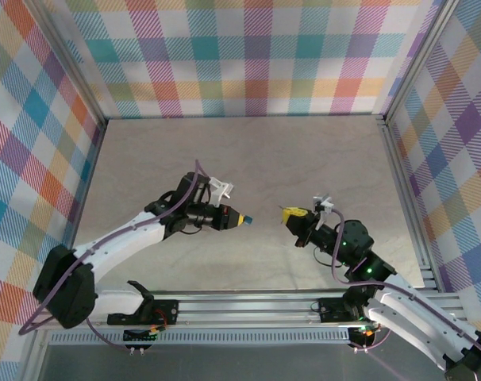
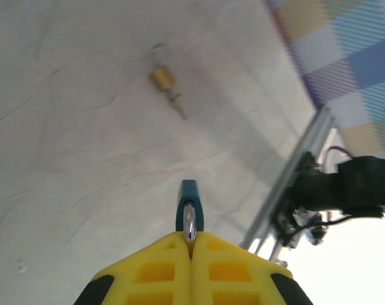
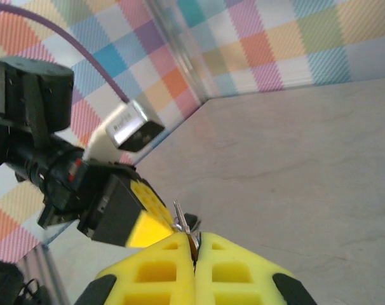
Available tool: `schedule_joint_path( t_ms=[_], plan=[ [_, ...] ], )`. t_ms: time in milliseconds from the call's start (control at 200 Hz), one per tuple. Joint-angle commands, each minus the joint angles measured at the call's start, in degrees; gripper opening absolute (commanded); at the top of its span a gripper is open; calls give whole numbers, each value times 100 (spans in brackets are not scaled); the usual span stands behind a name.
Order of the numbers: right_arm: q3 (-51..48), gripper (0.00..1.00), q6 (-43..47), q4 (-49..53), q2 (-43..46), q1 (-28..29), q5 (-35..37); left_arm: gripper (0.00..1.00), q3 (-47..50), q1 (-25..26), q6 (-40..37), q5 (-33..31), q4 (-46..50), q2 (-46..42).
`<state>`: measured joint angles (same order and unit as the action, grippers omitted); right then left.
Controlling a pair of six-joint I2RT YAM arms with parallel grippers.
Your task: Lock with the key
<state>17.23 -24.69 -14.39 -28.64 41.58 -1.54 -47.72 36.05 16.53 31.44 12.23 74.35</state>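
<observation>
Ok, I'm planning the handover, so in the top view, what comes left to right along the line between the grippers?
left gripper → teal object it holds → right gripper

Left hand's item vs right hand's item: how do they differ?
Colour: the teal piece in the left hand is teal with a silver strip; the metal sliver in the right hand is bare and silvery. Shape: the teal piece is blocky, the metal sliver thin and pointed. Shared: each is pinched between shut yellow fingers, and the two hands face each other with a gap.
</observation>
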Motion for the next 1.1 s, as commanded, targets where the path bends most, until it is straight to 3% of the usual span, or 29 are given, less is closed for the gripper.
schedule_joint_path(
  t_ms=[0,195,500,1095],
  plan=[
    [-57,0,118,284,314,-19,528,0,-348,-52,-341,-528,614,427],
    [-119,0,70,458,653,-21,553,0,-649,-113,-546,-813,982,1270],
    [-57,0,43,613,701,-19,445,0,-878,-505,-590,-654,1131,2088],
    [-80,0,-22,552,728,-19,137,0,-1106,-828,-555,-636,1379,2717]
  ],
)
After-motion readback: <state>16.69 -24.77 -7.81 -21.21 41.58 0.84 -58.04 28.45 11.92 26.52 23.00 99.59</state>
